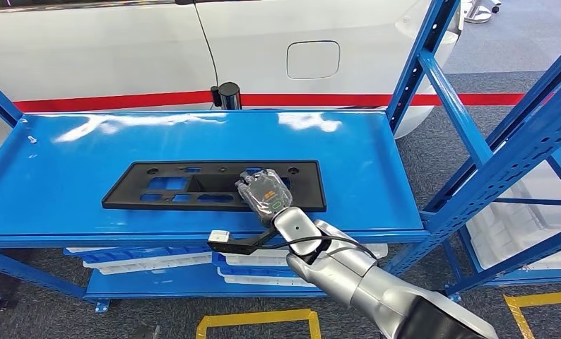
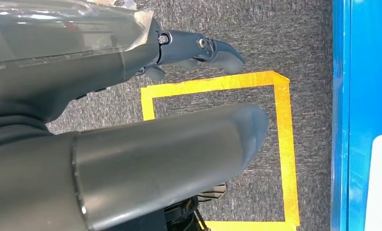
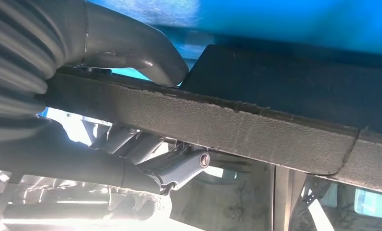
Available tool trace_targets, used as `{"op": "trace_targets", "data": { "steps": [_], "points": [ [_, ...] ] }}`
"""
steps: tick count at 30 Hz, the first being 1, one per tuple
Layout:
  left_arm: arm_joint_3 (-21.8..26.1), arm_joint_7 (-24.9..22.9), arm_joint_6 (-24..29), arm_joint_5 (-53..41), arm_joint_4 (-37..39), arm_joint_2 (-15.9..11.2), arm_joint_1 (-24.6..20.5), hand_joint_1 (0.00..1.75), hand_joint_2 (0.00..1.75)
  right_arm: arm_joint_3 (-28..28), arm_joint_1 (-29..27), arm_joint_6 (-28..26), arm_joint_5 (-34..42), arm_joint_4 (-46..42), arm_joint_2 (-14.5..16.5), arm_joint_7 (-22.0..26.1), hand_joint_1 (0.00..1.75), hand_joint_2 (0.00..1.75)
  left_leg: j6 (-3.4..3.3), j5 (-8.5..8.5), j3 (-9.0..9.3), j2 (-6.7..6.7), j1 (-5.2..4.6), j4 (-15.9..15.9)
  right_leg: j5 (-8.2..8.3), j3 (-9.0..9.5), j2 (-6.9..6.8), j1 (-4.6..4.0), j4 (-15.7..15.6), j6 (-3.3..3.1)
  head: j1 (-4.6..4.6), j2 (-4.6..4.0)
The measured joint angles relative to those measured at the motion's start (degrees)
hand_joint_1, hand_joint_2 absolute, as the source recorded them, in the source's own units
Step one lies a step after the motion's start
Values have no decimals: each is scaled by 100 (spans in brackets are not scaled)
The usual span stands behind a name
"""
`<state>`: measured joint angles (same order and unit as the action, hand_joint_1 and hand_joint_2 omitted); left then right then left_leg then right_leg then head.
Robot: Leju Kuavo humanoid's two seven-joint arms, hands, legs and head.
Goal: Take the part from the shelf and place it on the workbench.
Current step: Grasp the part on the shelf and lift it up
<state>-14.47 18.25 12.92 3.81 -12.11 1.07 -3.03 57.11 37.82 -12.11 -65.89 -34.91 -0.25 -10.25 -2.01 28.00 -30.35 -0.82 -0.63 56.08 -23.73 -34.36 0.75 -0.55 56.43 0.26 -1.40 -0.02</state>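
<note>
My right hand (image 1: 265,192) grips the near edge of the part (image 1: 193,185), thumb on one face, fingers (image 3: 179,166) on the other, because the flat part offers only that rim; it lies on the shelf (image 1: 66,205). My left hand (image 2: 131,120) hangs empty, fingers apart.

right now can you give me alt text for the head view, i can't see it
The robot's right hand grips the near edge of a long black part lying flat on a blue shelf. Behind the shelf stands a white car with a red stripe; white trays sit on a lower shelf level.
</note>
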Motion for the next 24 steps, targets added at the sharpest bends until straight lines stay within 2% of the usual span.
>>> {"op": "trace_targets", "data": {
  "steps": [5,9,18,24],
  "points": [
    [-10,3,-10,29,-2,2,-3,0,0,-20,-4,-82,-11,0,-42,10,175,175,0,0,2,0,-1,0,0,2,0,1,0,0,0,0],
    [-57,19,-22,8,-7,2,-12,0,175,-48,-14,-125,-19,0,-55,39,175,175,0,0,3,1,-2,0,0,3,0,1,0,0,0,0],
    [-175,81,69,-118,-9,-26,-47,0,175,-139,-32,-247,-28,36,-45,127,175,175,0,0,2,1,-2,0,0,3,0,2,0,0,0,0],
    [-187,-9,108,-41,-9,-37,-53,0,175,-458,-43,-359,591,-38,9,374,175,175,0,0,3,1,-1,0,0,4,2,2,0,0,0,0]
  ]
}}
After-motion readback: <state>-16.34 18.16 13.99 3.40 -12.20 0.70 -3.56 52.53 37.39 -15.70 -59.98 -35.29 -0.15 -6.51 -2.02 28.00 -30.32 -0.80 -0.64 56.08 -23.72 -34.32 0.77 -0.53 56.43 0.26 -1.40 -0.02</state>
